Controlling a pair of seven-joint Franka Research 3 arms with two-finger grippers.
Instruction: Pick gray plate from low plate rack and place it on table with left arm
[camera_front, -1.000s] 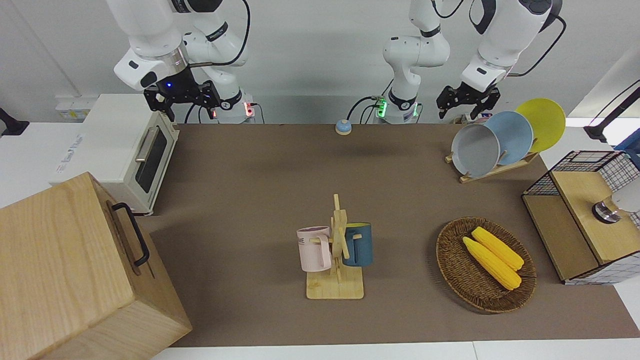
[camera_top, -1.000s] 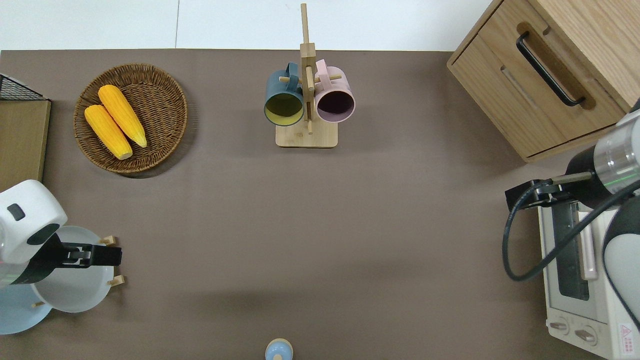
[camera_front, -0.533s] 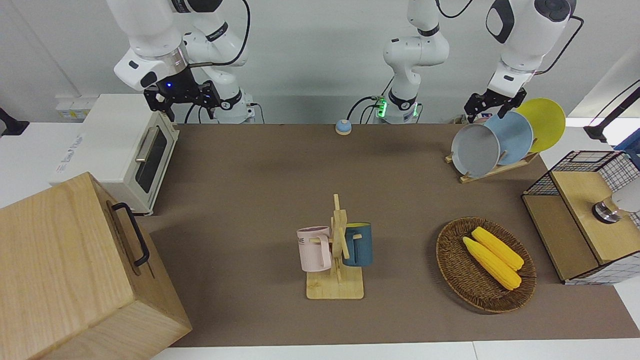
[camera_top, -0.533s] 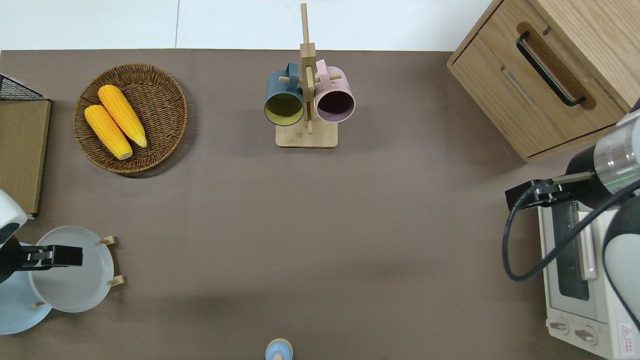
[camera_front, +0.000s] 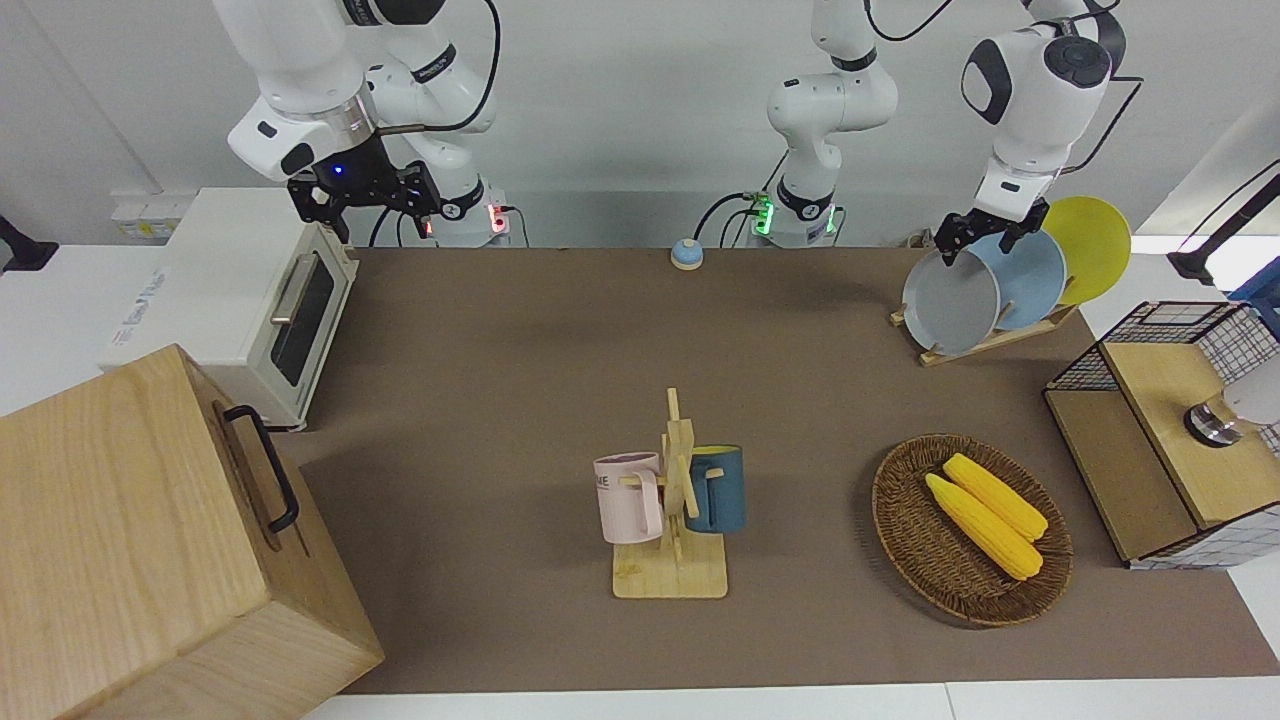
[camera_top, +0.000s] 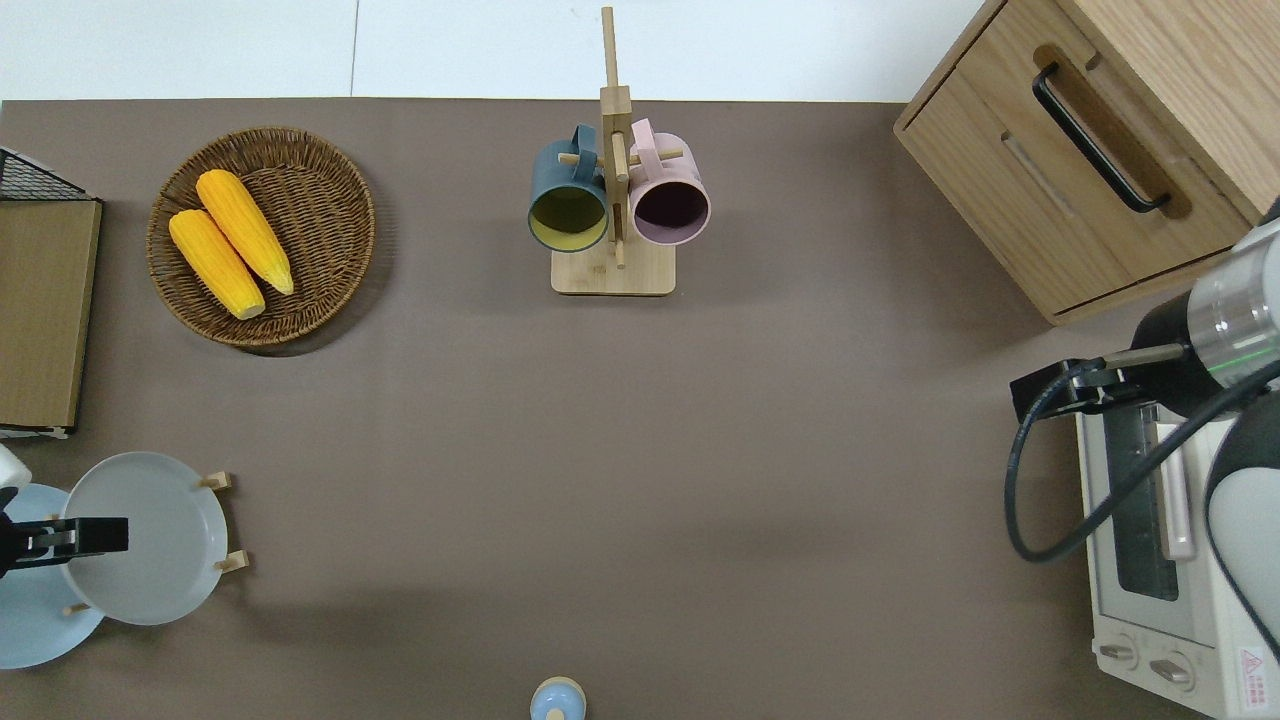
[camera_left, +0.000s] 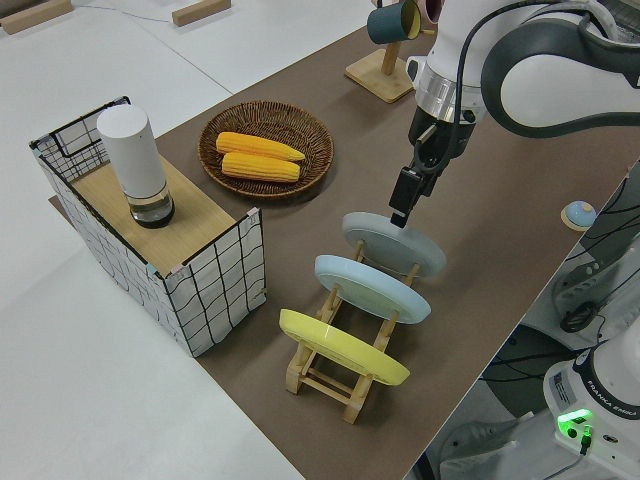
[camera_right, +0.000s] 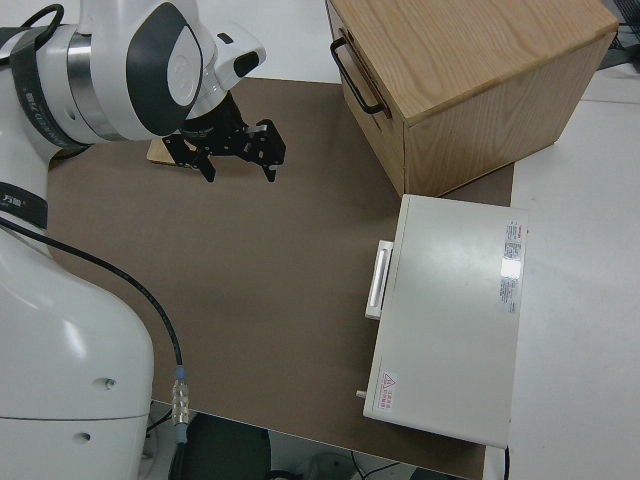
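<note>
The gray plate (camera_front: 950, 301) stands tilted on edge in the low plate rack (camera_front: 985, 340) at the right of the front view, its hollow face turned toward the open table (camera_front: 560, 360). The light blue plate (camera_front: 1030, 275) and yellow plate (camera_front: 1090, 245) stand beside it. The left gripper (camera_front: 980, 232) sits at the gray plate's upper rim; its fingers are open and do not grip the rim. The right arm is parked.
</note>
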